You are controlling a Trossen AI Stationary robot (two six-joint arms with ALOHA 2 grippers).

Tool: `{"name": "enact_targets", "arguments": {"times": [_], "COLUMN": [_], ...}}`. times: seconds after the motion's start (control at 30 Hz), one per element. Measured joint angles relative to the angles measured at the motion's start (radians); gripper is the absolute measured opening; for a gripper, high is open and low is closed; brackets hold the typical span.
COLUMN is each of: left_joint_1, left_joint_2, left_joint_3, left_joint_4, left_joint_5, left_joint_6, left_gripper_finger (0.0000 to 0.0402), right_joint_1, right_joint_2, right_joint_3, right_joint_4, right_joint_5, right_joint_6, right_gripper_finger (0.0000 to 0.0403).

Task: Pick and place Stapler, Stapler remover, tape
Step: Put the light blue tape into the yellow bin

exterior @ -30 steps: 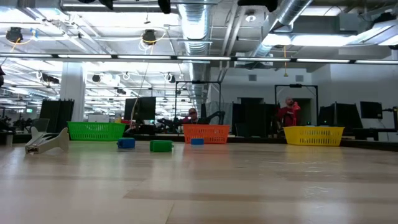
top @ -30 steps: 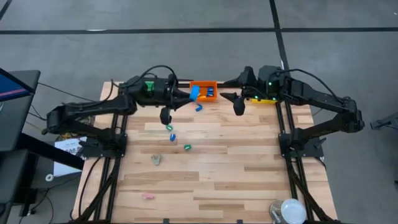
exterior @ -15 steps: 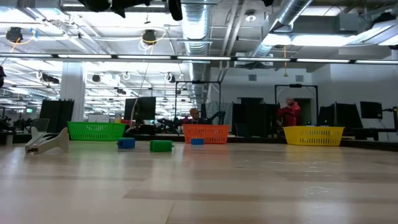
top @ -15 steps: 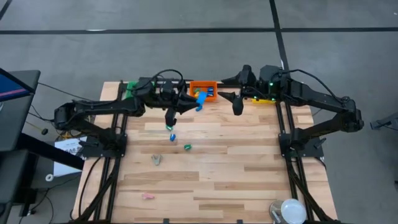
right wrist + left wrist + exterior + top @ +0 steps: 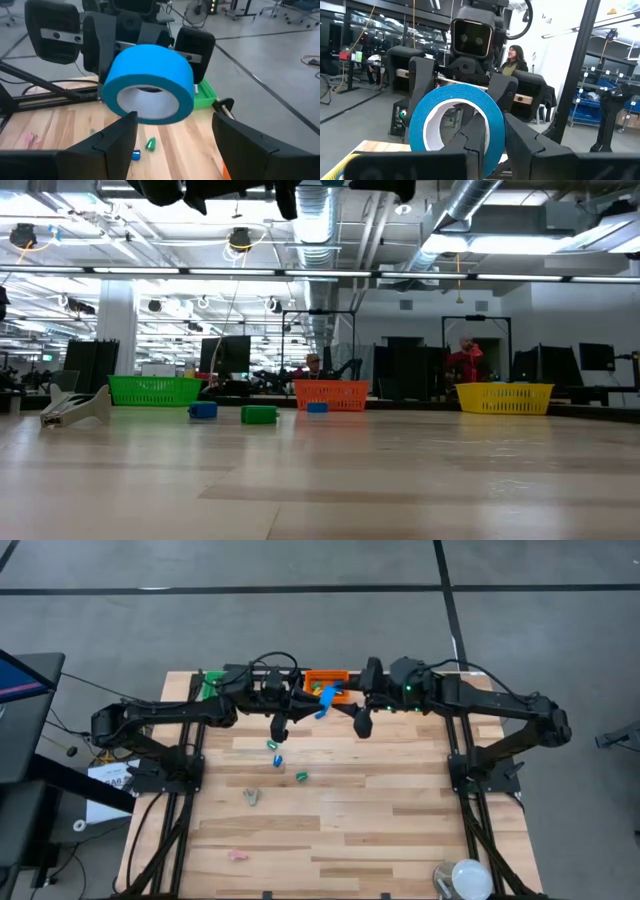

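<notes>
A blue tape roll (image 5: 326, 698) with a pale core hangs in the air in front of the orange bin (image 5: 327, 678), held by my left gripper (image 5: 316, 706). It fills the left wrist view (image 5: 452, 122) and the right wrist view (image 5: 150, 82). My right gripper (image 5: 346, 705) is open and faces the roll from the table's right. Its fingers (image 5: 117, 137) stand on either side of the roll and below it, without touching it. Small blue and green staplers (image 5: 278, 760) (image 5: 301, 777) and a pale stapler remover (image 5: 252, 797) lie on the table. My left gripper is shut on the tape roll's ring wall (image 5: 495, 127), with one finger (image 5: 475, 137) in the hollow centre and the other (image 5: 522, 145) outside. It reaches level from the table's left. The roll is lifted clear of the table, its hole facing sideways.
The green bin (image 5: 155, 390), the orange bin (image 5: 330, 394) and the yellow bin (image 5: 505, 397) stand along the far edge. A pink item (image 5: 237, 855) and a round white object (image 5: 467, 878) lie near the front edge. People are in the room behind.
My left gripper has carried the tape roll a little toward the table's right, in front of the orange bin. My right gripper has moved toward the table's left, up to the roll, so the two grippers now face each other closely.
</notes>
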Motion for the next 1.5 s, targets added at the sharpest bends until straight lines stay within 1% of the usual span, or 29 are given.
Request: {"name": "enact_targets", "arguments": {"times": [0.37, 0.47, 0.53, 0.73, 0.87, 1.13, 1.23, 1.37, 1.5], "left_joint_1": [0.0, 0.0, 0.0, 0.0, 0.0, 0.0, 0.0, 0.0, 0.0], "left_joint_2": [0.0, 0.0, 0.0, 0.0, 0.0, -0.001, -0.001, -0.001, -0.001], "left_joint_3": [0.0, 0.0, 0.0, 0.0, -0.001, 0.0, 0.0, 0.0, 0.0], "left_joint_4": [0.0, 0.0, 0.0, -0.002, -0.008, -0.002, -0.002, -0.002, -0.003], "left_joint_5": [0.0, 0.0, 0.0, 0.0, 0.0, -0.002, -0.003, -0.003, -0.002], "left_joint_6": [-0.006, -0.006, -0.006, -0.01, -0.01, -0.009, -0.009, -0.009, -0.008], "left_gripper_finger": [0.0046, 0.0046, 0.0045, 0.0046, 0.0046, 0.0048, 0.0049, 0.0049, 0.005], "right_joint_1": [-0.003, -0.003, -0.003, -0.003, -0.003, -0.003, -0.002, 0.001, 0.001], "right_joint_2": [-0.002, 0.022, 0.033, 0.055, 0.061, 0.057, 0.057, 0.057, 0.056], "right_joint_3": [0.001, 0.002, -0.002, 0.0, 0.0, 0.0, 0.0, 0.0, 0.0], "right_joint_4": [0.046, 0.077, 0.068, 0.091, 0.089, 0.097, 0.097, 0.097, 0.097], "right_joint_5": [0.045, 0.069, 0.083, 0.088, 0.086, 0.079, 0.078, 0.078, 0.078], "right_joint_6": [-0.011, -0.048, -0.051, -0.072, -0.073, -0.076, -0.076, -0.077, -0.076], "right_gripper_finger": [0.0249, 0.0249, 0.0249, 0.0243, 0.0216, 0.0135, 0.0111, 0.009, 0.0078]}}
